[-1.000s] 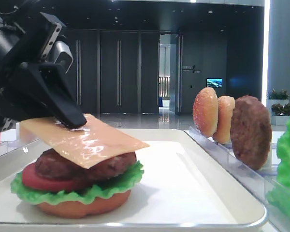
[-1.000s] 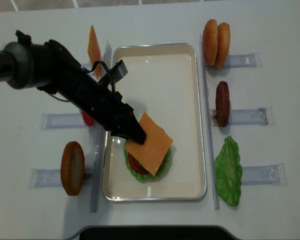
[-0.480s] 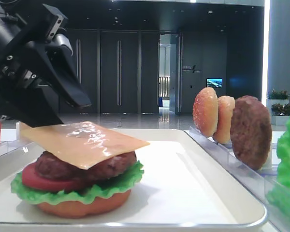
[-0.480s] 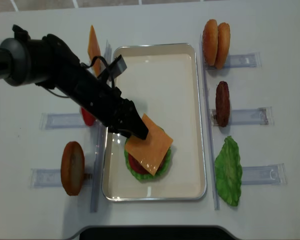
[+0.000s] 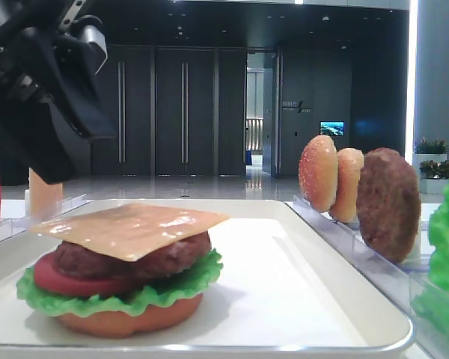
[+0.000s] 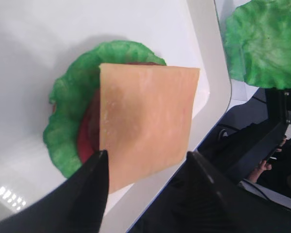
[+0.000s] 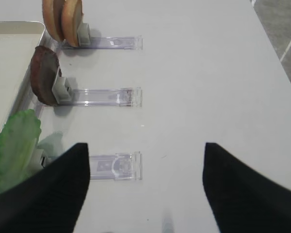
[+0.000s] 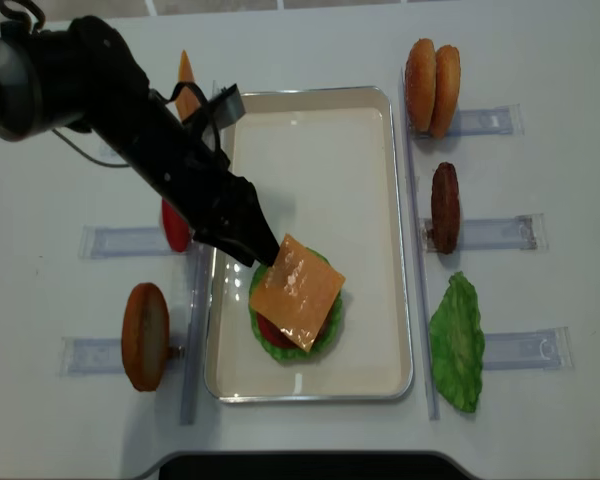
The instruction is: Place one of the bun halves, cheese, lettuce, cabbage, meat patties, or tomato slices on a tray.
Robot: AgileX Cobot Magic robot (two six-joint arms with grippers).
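With the cheese (image 6: 144,120) lying flat atop the patty on the tray (image 8: 380,180), left gripper (image 6: 145,194) jaws stand parted, empty (right gripper (image 7: 145,189) likewise spread, idle). Judgement: lift straight up, avoid snagging the slice's far-left corner.

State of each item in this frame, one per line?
cheese: released, lying on top of the stack
burger stack: bun base, lettuce, tomato, patty, on the tray
tray: flat on table, far end bare
left gripper: open, above the cheese edge
right gripper: open, holding nothing
spare patty: upright in its rack
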